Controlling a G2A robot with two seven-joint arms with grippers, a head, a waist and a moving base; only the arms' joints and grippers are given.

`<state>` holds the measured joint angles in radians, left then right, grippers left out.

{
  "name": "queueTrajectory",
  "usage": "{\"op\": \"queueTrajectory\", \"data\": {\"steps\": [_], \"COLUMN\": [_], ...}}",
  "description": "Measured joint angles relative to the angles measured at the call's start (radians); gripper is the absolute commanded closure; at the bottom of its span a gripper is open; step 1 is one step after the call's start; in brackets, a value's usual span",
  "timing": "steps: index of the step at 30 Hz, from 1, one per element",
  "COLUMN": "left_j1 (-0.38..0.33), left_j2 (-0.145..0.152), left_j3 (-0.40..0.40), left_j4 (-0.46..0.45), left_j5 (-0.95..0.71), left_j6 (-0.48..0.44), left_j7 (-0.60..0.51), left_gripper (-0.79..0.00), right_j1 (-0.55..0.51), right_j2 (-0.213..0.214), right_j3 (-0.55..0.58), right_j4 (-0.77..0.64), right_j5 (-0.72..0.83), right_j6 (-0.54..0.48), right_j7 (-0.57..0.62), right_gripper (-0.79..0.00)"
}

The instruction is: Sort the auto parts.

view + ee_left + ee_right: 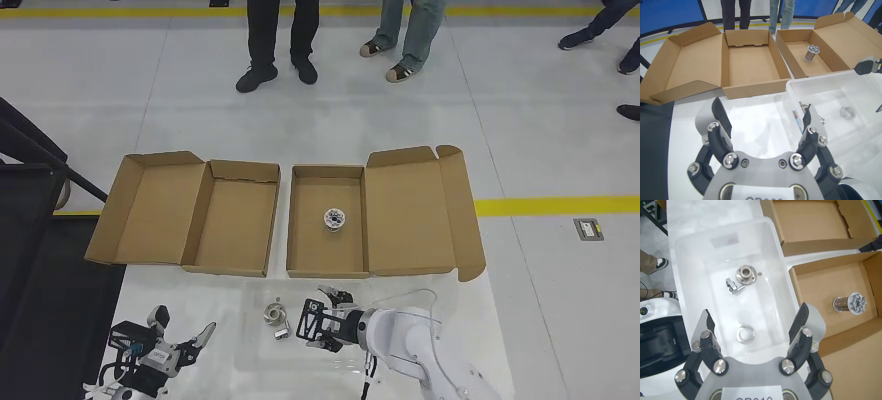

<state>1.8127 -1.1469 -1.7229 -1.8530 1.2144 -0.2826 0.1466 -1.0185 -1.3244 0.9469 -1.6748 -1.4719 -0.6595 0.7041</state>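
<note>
Directly over a metal ring (745, 334) inside the clear tub (780, 256), the right gripper (755, 308) hangs spread wide, empty; the left gripper (762, 102), likewise spread and empty, sits outside the tub's wall.

A finger (808, 117) of my left gripper (762, 105) hides most of two metal parts (803, 108) in the clear bin from the left wrist camera.

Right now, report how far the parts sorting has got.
Done: one metal cylinder stands in the right-hand cardboard box. In hand: nothing; the right claw hangs open above the clear tub, the left claw open beside it. Left: a ring, a flanged disc and a small bracket lie in the tub.
</note>
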Motion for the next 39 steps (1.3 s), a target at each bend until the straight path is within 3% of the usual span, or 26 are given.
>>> {"op": "queueTrajectory", "data": {"steps": [3,17,27,38,39], "left_j1": [0.000,0.000,0.000,0.000,0.000], "left_j2": [0.000,0.000,0.000,0.000,0.000], "left_j3": [0.000,0.000,0.000,0.000,0.000], "left_j4": [0.000,0.000,0.000,0.000,0.000], "left_j5": [0.000,0.000,0.000,0.000,0.000], "left_j6": [0.000,0.000,0.000,0.000,0.000], "left_j7": [0.000,0.000,0.000,0.000,0.000], "left_gripper": [-0.785,-0.785,-0.785,-0.785,-0.785], "right_j1": [0.002,0.001,0.091,0.194,0.197], "right_j2": [-0.002,-0.002,-0.025,-0.074,-0.077], "right_j3": [-0.007,-0.006,-0.107,-0.229,-0.237], "right_j4": [0.000,0.033,0.126,0.259,0.265], "right_j5": [0.008,0.009,0.028,0.050,0.047], "right_j6": [0.016,0.042,-0.012,0.066,0.069], "right_j7": [0.039,0.017,0.198,0.380,0.386], "right_gripper": [-0.785,-0.785,-0.785,-0.782,-0.711]}}
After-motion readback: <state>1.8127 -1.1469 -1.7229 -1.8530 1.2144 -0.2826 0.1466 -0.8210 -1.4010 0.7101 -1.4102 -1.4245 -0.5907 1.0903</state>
